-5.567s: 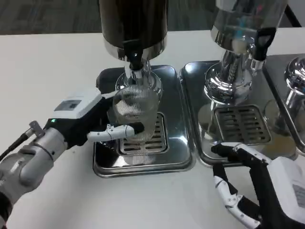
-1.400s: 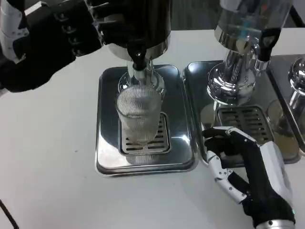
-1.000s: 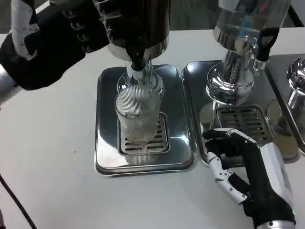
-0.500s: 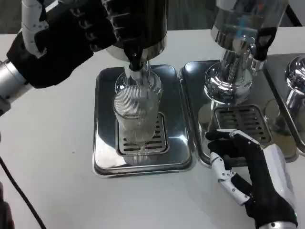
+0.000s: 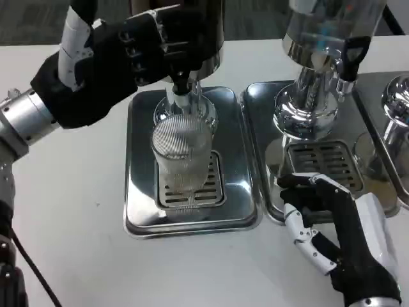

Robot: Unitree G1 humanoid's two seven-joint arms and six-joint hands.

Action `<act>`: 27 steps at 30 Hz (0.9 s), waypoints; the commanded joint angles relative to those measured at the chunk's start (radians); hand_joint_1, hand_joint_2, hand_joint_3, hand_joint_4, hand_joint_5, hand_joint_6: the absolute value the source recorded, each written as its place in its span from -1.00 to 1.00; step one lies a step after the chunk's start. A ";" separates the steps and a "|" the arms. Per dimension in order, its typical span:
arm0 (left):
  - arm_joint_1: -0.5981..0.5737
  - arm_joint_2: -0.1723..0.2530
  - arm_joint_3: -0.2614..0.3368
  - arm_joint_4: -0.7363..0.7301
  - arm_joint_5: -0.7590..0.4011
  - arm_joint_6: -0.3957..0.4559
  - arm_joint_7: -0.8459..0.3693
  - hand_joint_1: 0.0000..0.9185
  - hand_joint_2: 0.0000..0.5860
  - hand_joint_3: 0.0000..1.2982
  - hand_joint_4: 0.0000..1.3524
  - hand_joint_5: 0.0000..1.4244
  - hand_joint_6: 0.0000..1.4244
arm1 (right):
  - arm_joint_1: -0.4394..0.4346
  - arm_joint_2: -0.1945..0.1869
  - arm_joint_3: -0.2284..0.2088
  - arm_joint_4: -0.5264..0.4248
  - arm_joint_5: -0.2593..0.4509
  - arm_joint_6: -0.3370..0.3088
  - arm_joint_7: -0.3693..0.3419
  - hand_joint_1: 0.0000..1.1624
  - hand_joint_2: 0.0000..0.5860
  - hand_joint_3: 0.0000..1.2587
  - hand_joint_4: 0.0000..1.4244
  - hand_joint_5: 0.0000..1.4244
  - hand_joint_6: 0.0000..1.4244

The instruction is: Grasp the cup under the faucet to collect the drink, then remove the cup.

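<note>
While under the faucet (image 5: 181,86), cup (image 5: 182,157) unheld, left hand (image 5: 118,61) above

The left hand (image 5: 121,57) no longer grips the ribbed glass cup (image 5: 182,157): its fingers, once wrapped around the cup's side, are now off it and raised high above the table. Over the last moments the hand moves rightward and lower in the picture, so that more of the silver forearm (image 5: 25,121) shows, and its fingers (image 5: 169,32) now lie against the dark dispenser body (image 5: 192,25) just above the faucet (image 5: 181,86). The right hand (image 5: 335,227) now lies farther forward than at first, its fingertips at the edge of the right drip tray (image 5: 281,211).
</note>
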 commanded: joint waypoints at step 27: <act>0.034 0.007 -0.084 0.059 0.105 -0.316 -0.036 -1.00 -0.91 -0.57 -0.73 -0.68 -0.77 | 0.015 -0.006 0.000 -0.023 0.010 0.018 0.021 -0.10 0.55 -0.20 -0.28 -0.29 -0.40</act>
